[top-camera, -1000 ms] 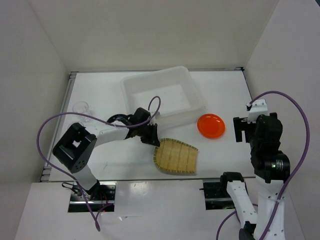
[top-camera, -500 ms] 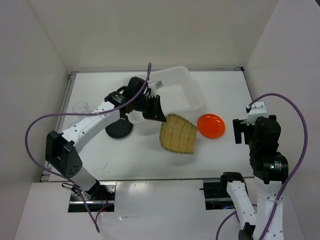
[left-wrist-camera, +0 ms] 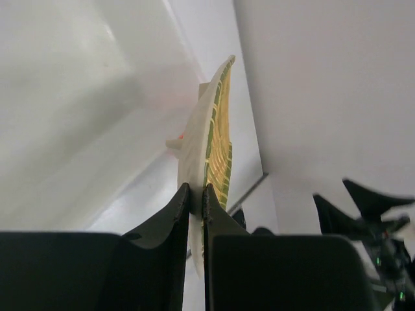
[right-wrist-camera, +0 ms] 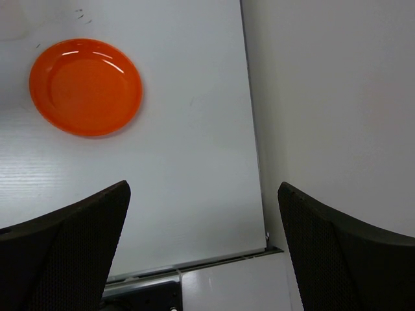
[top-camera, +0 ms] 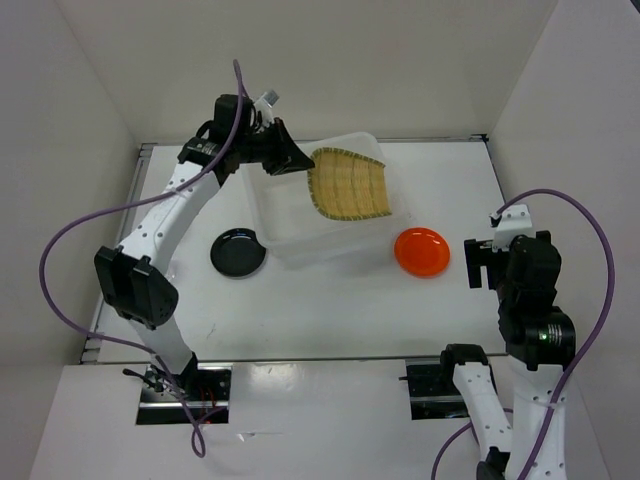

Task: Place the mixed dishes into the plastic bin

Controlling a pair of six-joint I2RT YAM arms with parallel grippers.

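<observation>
Above translucent bin [top-camera: 300,237], woven bamboo tray [top-camera: 350,183]

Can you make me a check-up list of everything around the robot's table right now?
Surface: white table, no spills seen.
Job's things: tan woven bamboo tray held over the translucent white plastic bin; small round black plate and small round orange plate on the table outside it.
Clutter: nothing seen.
Grippers: left gripper shut on the tray's edge; right gripper open, empty.
Cables: purple cables hang in loose loops.
Surroundings: white walls.
</observation>
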